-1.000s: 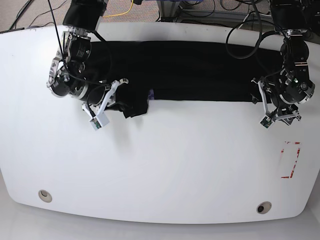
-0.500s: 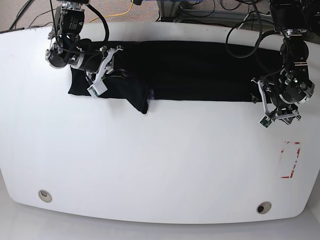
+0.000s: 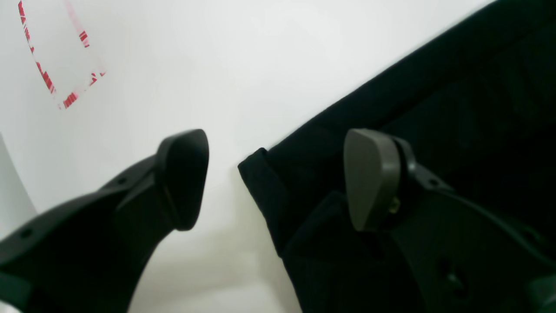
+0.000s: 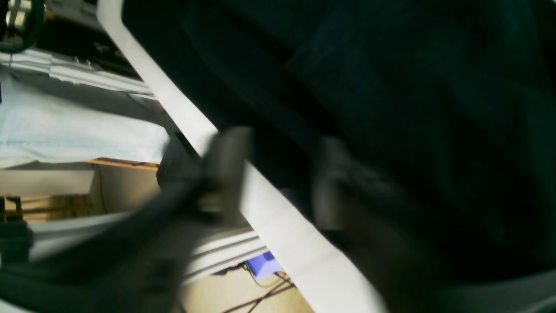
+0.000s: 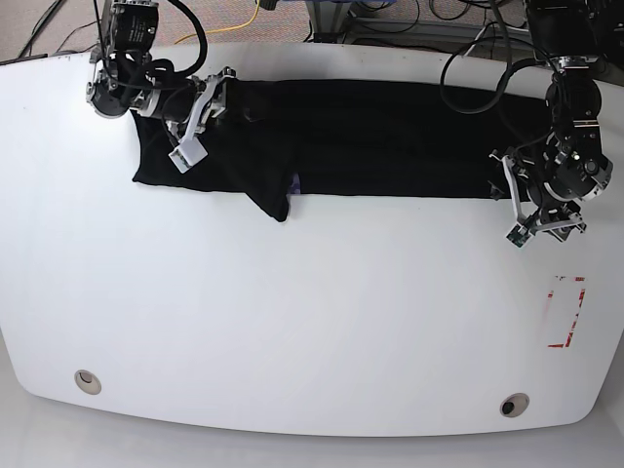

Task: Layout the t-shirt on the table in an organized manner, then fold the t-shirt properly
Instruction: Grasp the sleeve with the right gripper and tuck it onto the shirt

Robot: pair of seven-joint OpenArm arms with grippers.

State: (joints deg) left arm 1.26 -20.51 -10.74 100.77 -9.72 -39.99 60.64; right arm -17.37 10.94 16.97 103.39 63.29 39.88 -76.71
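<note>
Black cloth, the t-shirt (image 5: 331,136) lies as a long band along the far side of the white surface (image 5: 292,322), running from about ten o'clock to two o'clock in the base view. It is folded on itself, with a loose flap sagging toward the centre near its ten o'clock end and a hint of purple print beside that flap.

The right pincer (image 5: 195,122) sits over the ten o'clock end of the band. Its wrist view is blurred; the jaws look parted with dark cloth beneath them, but whether they have any fabric pinched I cannot tell.

The left pincer (image 3: 278,178) hangs at the three o'clock end with its jaws spread wide and nothing between them but a folded hem corner of the shirt. One jaw hangs over bare surface, the other over cloth. A red tape rectangle (image 5: 567,310) lies at about four o'clock, well apart from the shirt.

The shirt should handle as light, limp and prone to bunching, sliding easily on the glossy top. My judgement is that the best holds are the doubled hem corners and seams, where layers give the jaws something thick to bite. Lifting from a single layer mid-panel would likely drag the fold apart.
</note>
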